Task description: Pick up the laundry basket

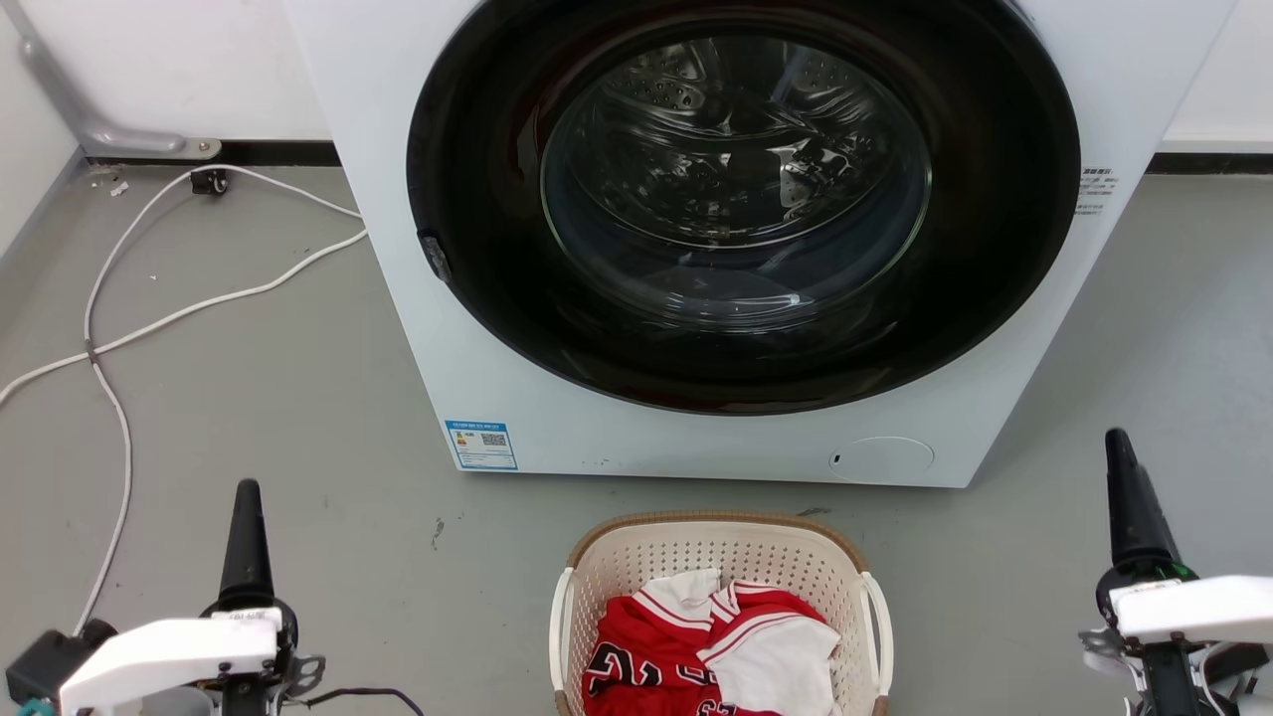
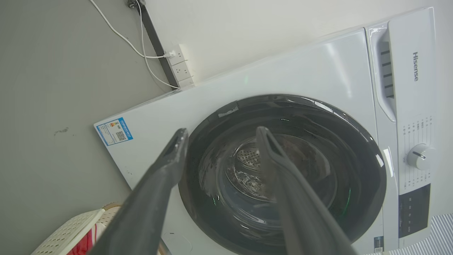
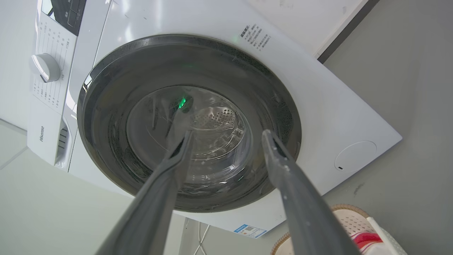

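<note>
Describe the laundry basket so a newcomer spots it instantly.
Find the big white front-loading washing machine with the dark round door. On the grey floor right in front of it sits the laundry basket. It is the cream perforated tub with a brown woven-look rim, white side handles, red-and-white clothing inside.

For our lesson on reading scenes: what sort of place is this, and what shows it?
Probably a laundry area: a front-loading washing machine by the wall, and a laundry basket of red-and-white clothes on the floor before it.
</note>
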